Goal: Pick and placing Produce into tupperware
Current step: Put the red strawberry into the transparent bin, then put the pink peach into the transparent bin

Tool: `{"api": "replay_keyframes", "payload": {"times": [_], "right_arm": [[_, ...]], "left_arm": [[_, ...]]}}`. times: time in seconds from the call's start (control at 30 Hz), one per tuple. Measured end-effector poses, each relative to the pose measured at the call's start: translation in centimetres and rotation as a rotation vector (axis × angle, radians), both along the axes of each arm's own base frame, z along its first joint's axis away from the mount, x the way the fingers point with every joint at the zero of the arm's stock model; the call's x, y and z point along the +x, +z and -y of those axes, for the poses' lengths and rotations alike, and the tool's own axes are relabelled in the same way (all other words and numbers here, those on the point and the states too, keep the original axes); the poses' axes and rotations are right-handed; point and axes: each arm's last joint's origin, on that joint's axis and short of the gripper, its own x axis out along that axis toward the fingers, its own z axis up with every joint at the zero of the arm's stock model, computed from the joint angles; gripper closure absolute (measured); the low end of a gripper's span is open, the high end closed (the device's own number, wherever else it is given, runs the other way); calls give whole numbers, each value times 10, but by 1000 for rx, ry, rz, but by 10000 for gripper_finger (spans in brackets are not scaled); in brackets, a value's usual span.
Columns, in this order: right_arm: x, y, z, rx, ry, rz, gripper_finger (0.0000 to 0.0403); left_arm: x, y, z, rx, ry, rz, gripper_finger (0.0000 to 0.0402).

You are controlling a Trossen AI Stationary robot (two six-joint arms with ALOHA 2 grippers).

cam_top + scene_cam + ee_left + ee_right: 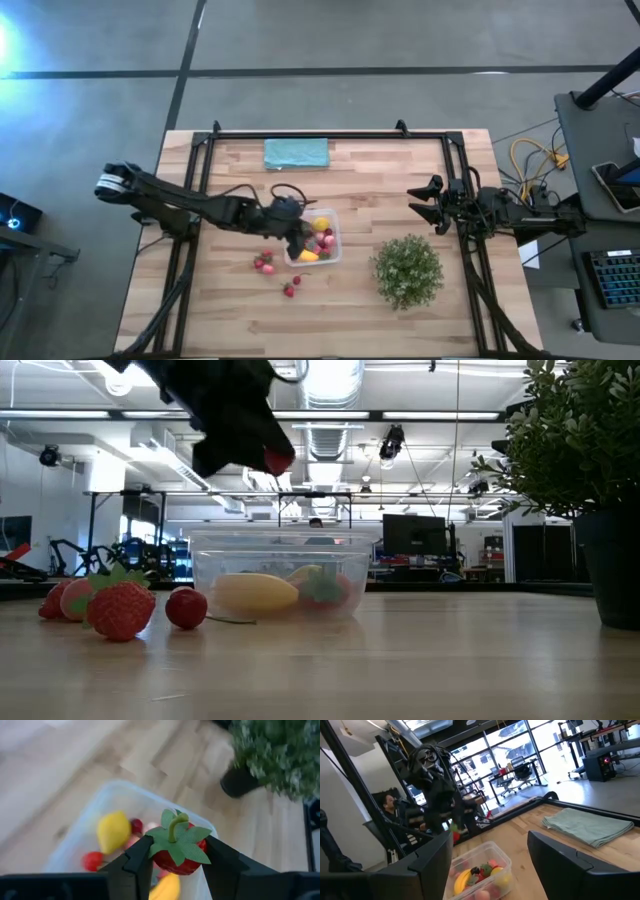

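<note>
The left claw pinches a red strawberry above the tupperware, maybe over its edge. The right claw waits wide apart.

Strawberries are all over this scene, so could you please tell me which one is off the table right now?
The strawberry pinched in the left gripper above the container; the others lie on the table or inside the container.

The dark left arm reached across the table, its left gripper held above the surface with both dark fingers clamped against what they gripped. The dark right arm waited at the table's right edge, its right gripper spread wide.
</note>
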Motion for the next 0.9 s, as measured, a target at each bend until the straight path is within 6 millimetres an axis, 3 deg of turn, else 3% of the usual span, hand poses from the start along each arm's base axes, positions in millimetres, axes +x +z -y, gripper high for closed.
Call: {"api": "replay_keyframes", "payload": {"times": [0.13,0.23,0.47,0.63,0.9], "right_arm": [[0,0,0,0,-1,0,155],[0,0,0,0,-1,0,158],[0,0,0,0,-1,-1,154],[0,0,0,0,0,0,156],[0,0,0,0,-1,0,154]], "left_arm": [[14,-14,3,-8,-10,-50,246],[18,-10,4,-25,2,-36,204],[2,-4,2,-79,27,-112,130],[-24,-4,8,-62,-134,-266,121],[-47,-20,38,25,-339,-372,121]]}}
